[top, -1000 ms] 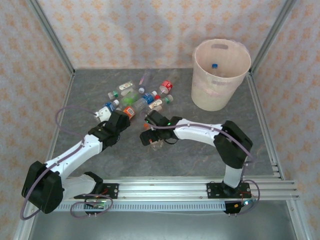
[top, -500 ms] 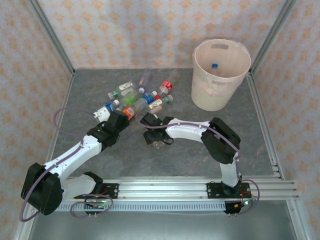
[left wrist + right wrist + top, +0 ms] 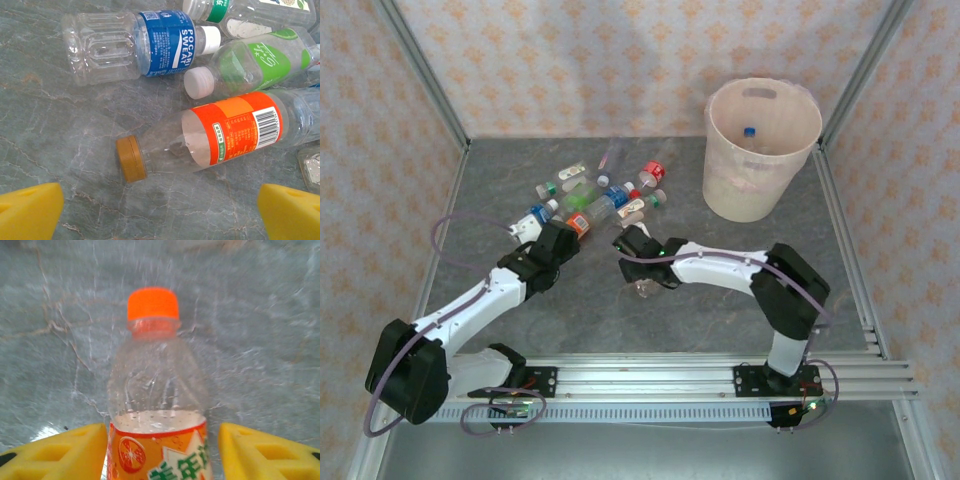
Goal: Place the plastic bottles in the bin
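Nearest, the right gripper (image 3: 162, 452) has its blunt yellow wedge fingers (image 3: 55, 450) set narrow about a clear, round-shouldered bottle (image 3: 157, 385) with an orange cap and an orange label. One finger lies against the label and the other stands a sliver off, so I cannot tell whether the bottle is truly clamped. The left gripper (image 3: 160, 215) hovers with its jaws wide apart over the grey, veined, stone-look table (image 3: 60, 150). Just beyond it lies an orange-labelled bottle (image 3: 225, 132), clear, its gold-brown cap toward the gripper, untouched. Past that, a ribbed blue-labelled bottle (image 3: 135, 45) and a green-labelled bottle (image 3: 250, 65) crowd close together. Bare table lies left of this heap and on its near side. Far right stands the bin (image 3: 745, 190), smooth, tapered, pale pink, well apart from the heap, with a blue-capped bottle (image 3: 749, 131) inside.
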Motion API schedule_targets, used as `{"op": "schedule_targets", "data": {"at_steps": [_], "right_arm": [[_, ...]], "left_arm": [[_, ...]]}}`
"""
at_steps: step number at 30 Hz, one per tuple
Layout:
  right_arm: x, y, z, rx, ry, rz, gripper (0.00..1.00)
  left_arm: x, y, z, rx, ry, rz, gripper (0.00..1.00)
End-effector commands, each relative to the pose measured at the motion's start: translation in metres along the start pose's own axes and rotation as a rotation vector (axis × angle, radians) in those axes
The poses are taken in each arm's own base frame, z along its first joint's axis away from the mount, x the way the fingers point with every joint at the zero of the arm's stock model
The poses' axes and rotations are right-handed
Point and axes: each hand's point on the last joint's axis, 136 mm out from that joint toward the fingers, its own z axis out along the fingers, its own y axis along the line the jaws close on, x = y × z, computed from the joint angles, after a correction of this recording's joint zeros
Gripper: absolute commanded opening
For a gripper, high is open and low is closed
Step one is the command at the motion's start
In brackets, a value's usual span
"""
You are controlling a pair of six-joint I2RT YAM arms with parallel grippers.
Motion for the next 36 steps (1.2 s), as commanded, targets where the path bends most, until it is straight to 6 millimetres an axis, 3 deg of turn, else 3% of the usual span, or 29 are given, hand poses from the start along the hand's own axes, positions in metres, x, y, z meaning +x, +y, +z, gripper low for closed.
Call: {"op": "schedule_targets", "data": {"at_steps": [1,4,10,14,19,28,31,36], "right_arm": [[-0.031,-0.019,-0.025,0.024,-0.151,0.039,0.58],[-0.042,-0.031,-0.043,0.01,-0.24,0.08,0.57],[-0.066,-0.056,-0.085,-0.013,-0.404,0.152,0.57],[-0.079,-0.069,-0.11,-0.017,-0.476,0.165,0.56],[-0.103,-0.086,-0.15,-0.051,-0.585,0.205,0.56],[-0.17,-0.137,-0.24,-0.046,-0.869,0.246,0.56],[-0.188,-0.156,-0.259,-0.028,-0.903,0.258,0.56],[-0.204,-0.189,-0.256,0.032,-0.887,0.31,0.56]], "left_arm": [[-0.005,0.002,0.0,-0.015,-0.015,-0.005,1.0],[-0.006,-0.002,0.0,0.005,-0.014,-0.004,1.0],[-0.009,-0.044,-0.013,0.245,0.002,0.02,1.0],[-0.019,-0.056,-0.024,0.316,-0.023,0.034,1.0],[-0.03,-0.056,-0.034,0.327,-0.062,0.04,1.0],[-0.029,-0.051,-0.032,0.316,-0.063,0.023,1.0],[-0.027,-0.051,-0.032,0.315,-0.056,0.024,1.0],[-0.026,-0.048,-0.031,0.305,-0.054,0.019,1.0]]}}
